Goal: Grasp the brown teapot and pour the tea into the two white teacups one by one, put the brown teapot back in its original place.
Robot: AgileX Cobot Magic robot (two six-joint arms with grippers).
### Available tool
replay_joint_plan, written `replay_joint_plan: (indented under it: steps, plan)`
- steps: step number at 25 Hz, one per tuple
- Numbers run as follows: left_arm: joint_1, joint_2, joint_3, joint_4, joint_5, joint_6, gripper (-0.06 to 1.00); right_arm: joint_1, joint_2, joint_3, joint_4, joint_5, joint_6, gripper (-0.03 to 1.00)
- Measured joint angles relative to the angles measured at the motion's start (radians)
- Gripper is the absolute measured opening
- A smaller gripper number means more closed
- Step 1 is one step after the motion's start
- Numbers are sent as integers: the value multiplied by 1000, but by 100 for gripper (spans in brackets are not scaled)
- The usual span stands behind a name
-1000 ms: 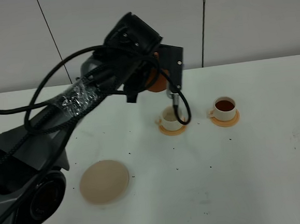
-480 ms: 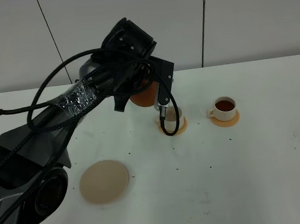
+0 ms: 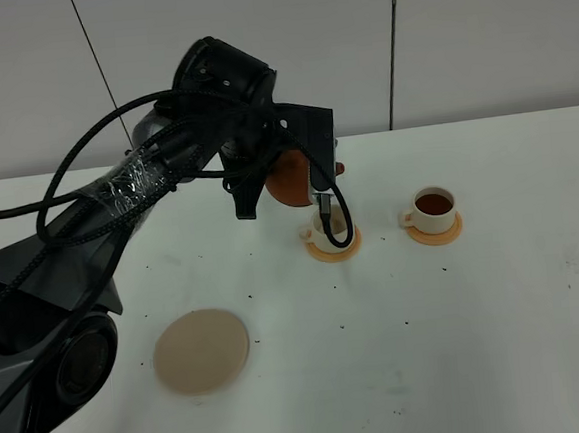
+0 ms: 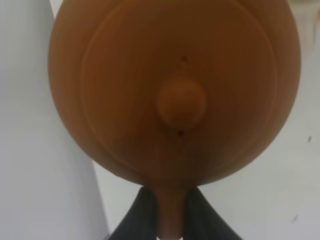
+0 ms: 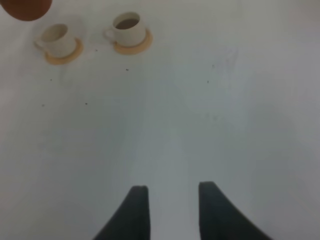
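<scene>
Got the left gripper (image 4: 171, 215) pinched tight on the loop handle (image 4: 172, 220) of the brown teapot (image 4: 172, 90), lid knob (image 4: 181, 102) facing the wrist cam. Holding it up off the table (image 3: 500, 340), just beside the left white teacup (image 3: 332, 225) on its orange saucer (image 3: 332, 251). Dark tea showing in the right teacup (image 3: 433, 208). Beige coaster (image 3: 202, 350) well apart, down near the arm's base. Also seeing the right gripper (image 5: 172, 200) spread open over the table, gripping nothing.

wall (image 3: 496, 40): pale grey panels, dark vertical seams (image 3: 393, 48) | table (image 3: 481, 352): white, scattered dark specks (image 3: 406, 320) | light: even
</scene>
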Motion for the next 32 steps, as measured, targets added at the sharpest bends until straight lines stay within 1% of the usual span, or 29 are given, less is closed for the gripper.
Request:
replay_joint_plan:
  steps: [3, 7, 12, 21, 29, 32]
  plan:
    - [9, 0, 0, -60, -20, -2, 18, 0, 0, 0, 0, 0, 0, 24]
    - [8, 0, -1, -110, -43, -14, 18, 0, 0, 0, 0, 0, 0, 24]
    - [5, 0, -31, -185, -31, -20, 18, 0, 0, 0, 0, 0, 1, 24]
    - [-37, 0, -49, -192, 10, -77, 18, 0, 0, 0, 0, 0, 0, 24]
    - [-76, 0, -49, -192, 130, -133, 18, 0, 0, 0, 0, 0, 0, 24]
    - [-94, 0, -49, -192, 159, -152, 18, 0, 0, 0, 0, 0, 0, 24]
